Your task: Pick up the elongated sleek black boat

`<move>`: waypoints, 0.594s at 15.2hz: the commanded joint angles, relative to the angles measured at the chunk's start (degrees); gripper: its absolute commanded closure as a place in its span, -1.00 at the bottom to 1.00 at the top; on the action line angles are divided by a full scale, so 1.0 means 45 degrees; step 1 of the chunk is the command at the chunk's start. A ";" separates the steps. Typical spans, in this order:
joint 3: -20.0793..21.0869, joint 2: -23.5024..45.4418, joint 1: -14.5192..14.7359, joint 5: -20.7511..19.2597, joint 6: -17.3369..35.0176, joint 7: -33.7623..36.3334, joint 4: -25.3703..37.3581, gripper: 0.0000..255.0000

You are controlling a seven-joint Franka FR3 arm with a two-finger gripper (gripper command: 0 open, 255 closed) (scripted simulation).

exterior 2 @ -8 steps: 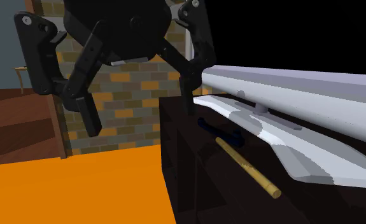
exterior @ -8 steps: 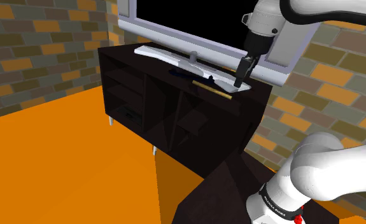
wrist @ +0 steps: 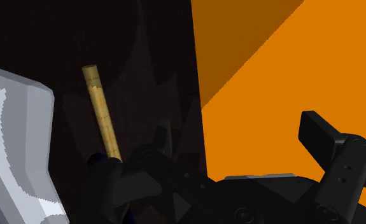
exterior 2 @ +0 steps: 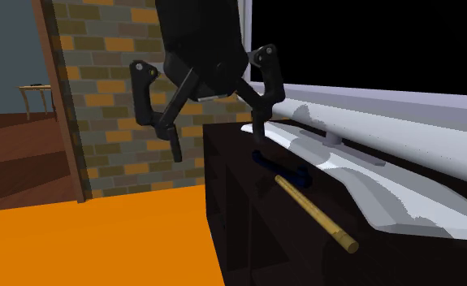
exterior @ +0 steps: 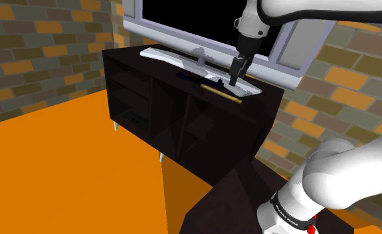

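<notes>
Gripper (exterior 2: 219, 134) wide open and empty, I hover at the front edge of the dark cabinet (exterior: 131, 100), one finger (wrist: 331, 149) showing against the orange floor (exterior: 63, 166). The slim dark boat (exterior 2: 277, 167) lies on the cabinet top near my fingers, a wooden rod (exterior 2: 317, 213) just beside it. The television's grey base (exterior 2: 369, 183) hems both in on the far side; the floor side is open.

Boat (exterior 2: 280, 166), stick (exterior 2: 316, 212) on cabinet (exterior 2: 238, 236), before screen base (exterior 2: 374, 191).
</notes>
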 commanded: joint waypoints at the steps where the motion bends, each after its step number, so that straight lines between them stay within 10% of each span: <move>1: -0.0309 0.0990 -0.0112 -0.0124 0.0254 -0.0388 0.0657 -1.00; 9: -0.1063 0.5158 -0.0340 -0.0052 0.0942 -0.1505 0.3731 -1.00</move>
